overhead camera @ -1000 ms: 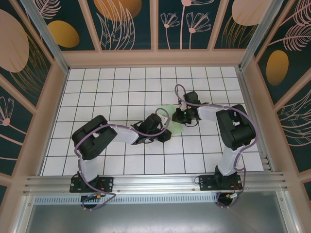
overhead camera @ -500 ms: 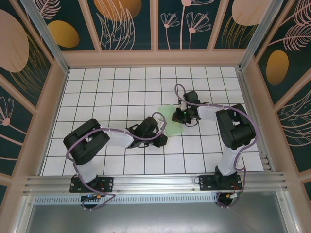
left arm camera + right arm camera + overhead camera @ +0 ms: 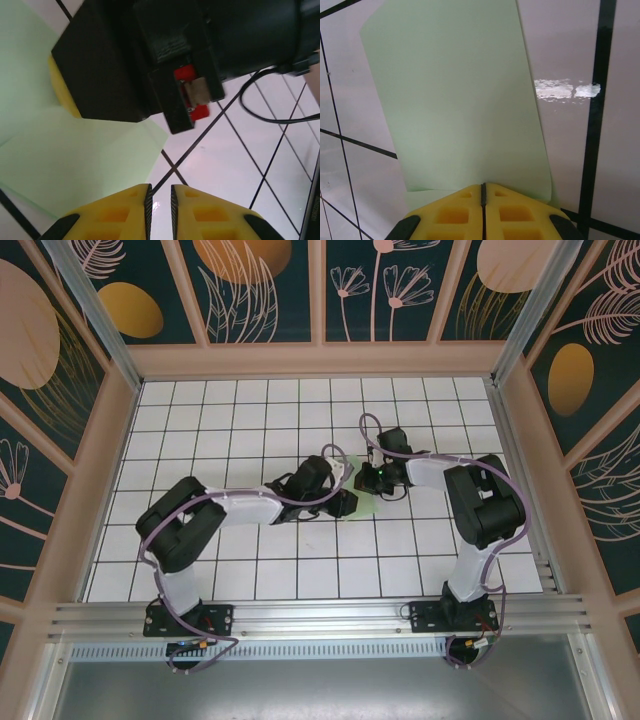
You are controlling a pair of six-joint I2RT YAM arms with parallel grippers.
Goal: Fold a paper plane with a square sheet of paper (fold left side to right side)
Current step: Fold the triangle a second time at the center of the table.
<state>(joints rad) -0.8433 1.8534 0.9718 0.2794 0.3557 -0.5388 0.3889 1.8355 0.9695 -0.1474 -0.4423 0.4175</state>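
Observation:
The square sheet of paper (image 3: 455, 100) is pale green and lies folded on the white grid table, a lower layer peeking out at its near left edge. My right gripper (image 3: 483, 186) is shut, with its yellow tips resting on the sheet's near edge. In the top view the sheet (image 3: 368, 504) shows as a small patch between the two grippers. My left gripper (image 3: 160, 192) hovers over the left part of the sheet. Its jaws stand a narrow gap apart with nothing between them. In the top view the left gripper (image 3: 348, 502) is close beside the right gripper (image 3: 366, 480).
The right gripper's black body (image 3: 125, 60) fills the space just ahead of my left fingers. Wooden walls (image 3: 110, 440) enclose the tiled table (image 3: 240, 420) on three sides. A cable (image 3: 270, 107) loops over the tiles at the right.
My left arm has lifted a little, its gripper still close to the sheet and the right gripper. The right arm has stayed in place.

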